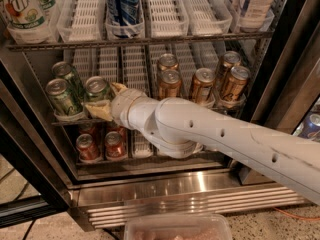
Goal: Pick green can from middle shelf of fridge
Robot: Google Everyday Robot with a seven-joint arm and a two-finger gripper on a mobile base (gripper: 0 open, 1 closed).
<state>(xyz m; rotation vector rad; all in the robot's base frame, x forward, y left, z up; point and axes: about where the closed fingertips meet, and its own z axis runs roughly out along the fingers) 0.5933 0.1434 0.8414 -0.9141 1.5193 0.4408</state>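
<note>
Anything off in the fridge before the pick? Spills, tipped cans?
Nothing stands out: no spill, no tipped cans. The green can stands in its lane on the middle shelf, with copper cans further along. The tool is at the green can.

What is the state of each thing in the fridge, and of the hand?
fridge, open
green can, upright on the middle shelf
hand, inside the fridge, at the green can
other green cans, upright, to its left
copper cans, upright, same shelf
red cans, upright, shelf below
</note>
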